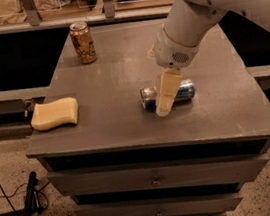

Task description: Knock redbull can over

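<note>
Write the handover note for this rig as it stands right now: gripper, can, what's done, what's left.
Gripper: hangs down low over the table, right in front of the redbull can's middle. Contact with the can cannot be told.
Redbull can: lying on its side, lengthwise left to right, right of centre near the table's front.
Others: orange can upright at the back left; sponge at the front left edge.
Done: the redbull can is down.
Left: probably only lifting the arm clear without rolling the can.
</note>
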Tool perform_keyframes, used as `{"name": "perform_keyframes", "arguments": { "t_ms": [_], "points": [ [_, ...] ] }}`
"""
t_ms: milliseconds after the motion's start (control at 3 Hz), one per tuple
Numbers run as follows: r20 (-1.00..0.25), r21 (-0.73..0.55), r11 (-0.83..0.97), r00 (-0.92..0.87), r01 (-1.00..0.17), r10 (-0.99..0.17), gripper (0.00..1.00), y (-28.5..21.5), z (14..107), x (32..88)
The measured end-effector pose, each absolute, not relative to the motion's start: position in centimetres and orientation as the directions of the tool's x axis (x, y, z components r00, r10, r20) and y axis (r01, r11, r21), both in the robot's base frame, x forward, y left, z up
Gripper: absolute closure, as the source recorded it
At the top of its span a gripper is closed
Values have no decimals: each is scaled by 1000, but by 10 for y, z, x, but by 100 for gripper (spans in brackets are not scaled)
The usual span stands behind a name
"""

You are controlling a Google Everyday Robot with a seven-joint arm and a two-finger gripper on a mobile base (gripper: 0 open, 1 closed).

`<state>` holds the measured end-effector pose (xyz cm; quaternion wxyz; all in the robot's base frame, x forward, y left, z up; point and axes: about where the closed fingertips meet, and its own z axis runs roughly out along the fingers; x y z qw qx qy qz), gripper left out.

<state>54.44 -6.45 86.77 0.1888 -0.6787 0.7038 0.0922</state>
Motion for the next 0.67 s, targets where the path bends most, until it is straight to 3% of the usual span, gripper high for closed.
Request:
{"name": "perform_keyframes", "arguments": {
  "t_ms": [667],
  "points": [
    [-524,-210,37,80,-977,-848,0,-87,881,546]
  ]
}}
